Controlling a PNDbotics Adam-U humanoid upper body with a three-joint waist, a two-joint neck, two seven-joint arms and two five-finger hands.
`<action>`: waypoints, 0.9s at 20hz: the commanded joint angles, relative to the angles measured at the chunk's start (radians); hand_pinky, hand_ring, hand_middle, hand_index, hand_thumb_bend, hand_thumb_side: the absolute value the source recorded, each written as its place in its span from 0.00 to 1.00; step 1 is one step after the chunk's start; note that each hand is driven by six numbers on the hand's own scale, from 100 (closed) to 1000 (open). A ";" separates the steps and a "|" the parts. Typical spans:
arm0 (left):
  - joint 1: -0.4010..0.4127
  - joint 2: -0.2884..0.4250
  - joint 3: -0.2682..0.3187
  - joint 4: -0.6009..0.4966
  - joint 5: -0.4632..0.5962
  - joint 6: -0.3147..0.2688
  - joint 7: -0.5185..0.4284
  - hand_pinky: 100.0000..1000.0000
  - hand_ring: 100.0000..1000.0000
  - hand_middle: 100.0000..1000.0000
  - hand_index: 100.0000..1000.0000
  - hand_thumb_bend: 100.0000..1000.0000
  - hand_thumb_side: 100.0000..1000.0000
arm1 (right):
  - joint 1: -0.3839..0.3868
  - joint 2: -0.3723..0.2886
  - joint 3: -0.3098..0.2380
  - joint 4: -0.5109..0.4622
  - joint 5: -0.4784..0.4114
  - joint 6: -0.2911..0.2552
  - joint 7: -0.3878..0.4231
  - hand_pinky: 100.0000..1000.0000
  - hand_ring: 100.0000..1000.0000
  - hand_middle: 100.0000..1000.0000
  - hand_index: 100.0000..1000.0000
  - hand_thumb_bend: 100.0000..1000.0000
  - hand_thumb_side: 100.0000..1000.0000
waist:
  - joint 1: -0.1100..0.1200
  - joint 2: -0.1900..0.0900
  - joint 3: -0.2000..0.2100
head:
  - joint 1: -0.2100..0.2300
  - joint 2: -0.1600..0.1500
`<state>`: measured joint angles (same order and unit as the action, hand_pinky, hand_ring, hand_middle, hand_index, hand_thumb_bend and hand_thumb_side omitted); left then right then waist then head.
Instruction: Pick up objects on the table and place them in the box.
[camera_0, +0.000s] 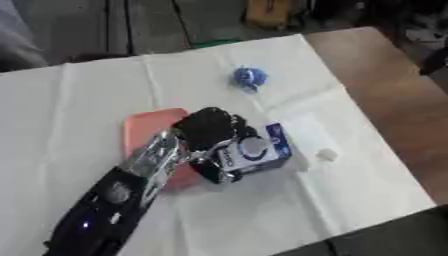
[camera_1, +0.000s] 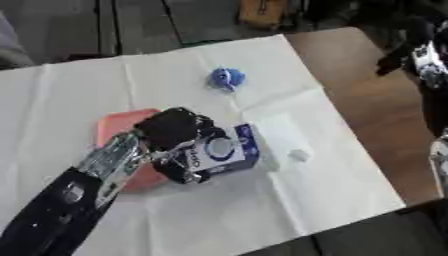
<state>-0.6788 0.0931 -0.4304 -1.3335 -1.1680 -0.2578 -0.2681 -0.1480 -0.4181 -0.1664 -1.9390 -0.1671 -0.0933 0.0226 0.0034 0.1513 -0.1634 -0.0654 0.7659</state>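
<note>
Gripping a blue-and-white carton (camera_0: 256, 152), the robot's left hand (camera_0: 210, 131) has its dark fingers curled over the carton's top and near side, with the black and silver forearm running down to the lower left corner of the view. Under everything lies a white cloth (camera_0: 79, 110), creased into squares, which covers most of a brown wooden table (camera_0: 398, 105); the bare wood shows along the right side. A salmon-pink flat piece with rounded corners (camera_0: 144, 127), possibly a tray or lid, lies on the cloth just behind and beneath the hand and wrist, partly hidden by them. The carton is tilted, with a round, blue-ringed pale mark on its mostly white face turned up toward the camera, and its lower edge is close to the cloth beside the pink piece; whether it touches the cloth cannot be told. Farther back on the cloth, well apart from the hand, sits a small blue rounded object (camera_0: 248, 77) with a paler spot. To the right of the carton, near it, lies a white object with a small greyish spot (camera_0: 327, 155). At the right edge of the right eye view, part of the right arm (camera_1: 430, 75) shows above the bare wood; its hand can be seen at the top right.
</note>
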 joint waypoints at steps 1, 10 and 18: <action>-0.005 0.052 0.080 -0.101 0.124 0.075 -0.028 0.49 0.36 0.42 0.83 0.00 0.18 | -0.003 -0.022 -0.014 -0.009 0.006 -0.001 -0.006 0.40 0.44 0.71 0.92 0.19 0.60 | -0.007 -0.011 0.004 | -0.011 0.004; 0.083 0.318 0.210 -0.330 0.329 0.189 -0.202 0.52 0.40 0.46 0.85 0.12 0.27 | 0.003 -0.026 -0.022 -0.009 0.011 -0.002 -0.016 0.40 0.44 0.71 0.92 0.19 0.60 | -0.005 -0.013 0.025 | -0.036 0.004; 0.160 0.327 0.224 -0.268 0.230 0.189 -0.203 0.52 0.42 0.49 0.86 0.16 0.34 | 0.004 -0.024 -0.023 -0.009 0.012 -0.002 -0.018 0.40 0.44 0.71 0.92 0.18 0.60 | -0.008 -0.010 0.029 | -0.040 0.004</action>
<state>-0.5083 0.4038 -0.2233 -1.5976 -0.9240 -0.0720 -0.4785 -0.1394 -0.4181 -0.1787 -1.9388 -0.1599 -0.0952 0.0077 -0.0030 0.1512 -0.1352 -0.1031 0.7659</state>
